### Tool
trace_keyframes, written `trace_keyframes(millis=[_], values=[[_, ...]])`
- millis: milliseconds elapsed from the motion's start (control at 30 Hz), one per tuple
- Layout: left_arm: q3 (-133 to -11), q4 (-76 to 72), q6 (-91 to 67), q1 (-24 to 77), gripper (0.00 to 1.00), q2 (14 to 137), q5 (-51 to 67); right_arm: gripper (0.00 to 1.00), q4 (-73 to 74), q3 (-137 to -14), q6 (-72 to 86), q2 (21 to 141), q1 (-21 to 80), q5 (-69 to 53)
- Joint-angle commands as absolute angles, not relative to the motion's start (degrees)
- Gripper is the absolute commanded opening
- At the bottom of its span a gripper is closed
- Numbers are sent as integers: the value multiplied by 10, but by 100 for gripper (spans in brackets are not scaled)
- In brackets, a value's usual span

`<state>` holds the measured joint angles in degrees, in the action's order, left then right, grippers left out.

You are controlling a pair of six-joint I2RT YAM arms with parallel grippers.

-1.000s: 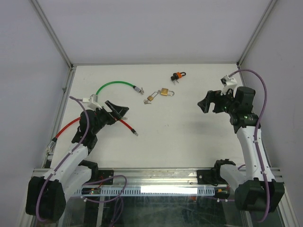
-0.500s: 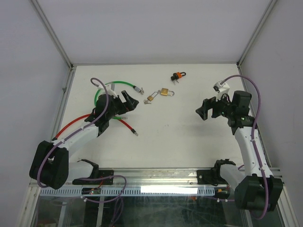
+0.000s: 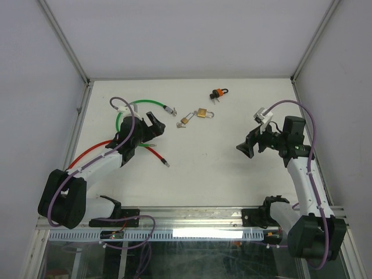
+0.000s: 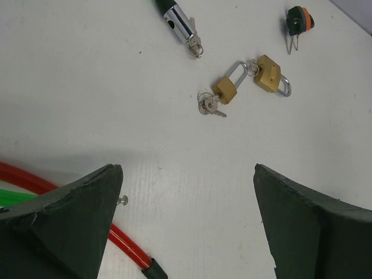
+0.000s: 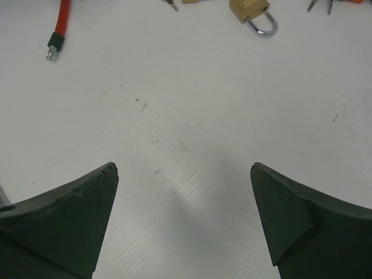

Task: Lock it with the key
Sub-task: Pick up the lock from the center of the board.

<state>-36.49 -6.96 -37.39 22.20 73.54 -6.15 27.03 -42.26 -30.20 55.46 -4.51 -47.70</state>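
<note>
Left wrist: padlock (image 4: 225, 90) with keys (image 4: 207, 106) ahead of wide-spread left end effector (image 4: 186, 173)

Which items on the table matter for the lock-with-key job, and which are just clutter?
Likely job:
- small brass padlock
- key bunch at its base
- larger brass padlock next to it

Lying about:
- green cable lock
- red cable lock
- orange-and-black lock

Two brass padlocks lie on the surface (image 3: 232, 174), a smaller padlock (image 4: 224, 91) and a larger padlock (image 4: 268, 73); one orange-and-black lock (image 4: 299, 18) toward twelve o'clock; two cable locks toward nine o'clock, green cable (image 3: 139, 103) and red cable (image 3: 87, 154).
</note>
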Motion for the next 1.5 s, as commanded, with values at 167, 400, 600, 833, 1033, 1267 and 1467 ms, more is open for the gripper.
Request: trace_keyframes(millis=[167, 400, 600, 833, 1033, 1267, 1467], values=[[-338, -79, -451, 225, 99, 706, -68, 100, 310, -443, -364, 537, -48, -524], [-336, -160, -464, 224, 99, 728, 6, 100, 300, -454, -342, 528, -48, -506], [-325, -278, -450, 224, 99, 783, 114, 100, 311, -467, -319, 516, -49, -527], [-380, -307, -408, 224, 93, 852, 190, 100, 369, -482, -356, 498, -52, -561], [-508, -179, -289, 232, 91, 917, 190, 100, 364, -478, -355, 490, -58, -523], [-683, 16, -147, 246, 80, 1029, 101, 100, 350, -470, -340, 496, -62, -524], [-836, 144, -65, 263, 63, 1121, 15, 100, 347, -469, -338, 498, -64, -519]])
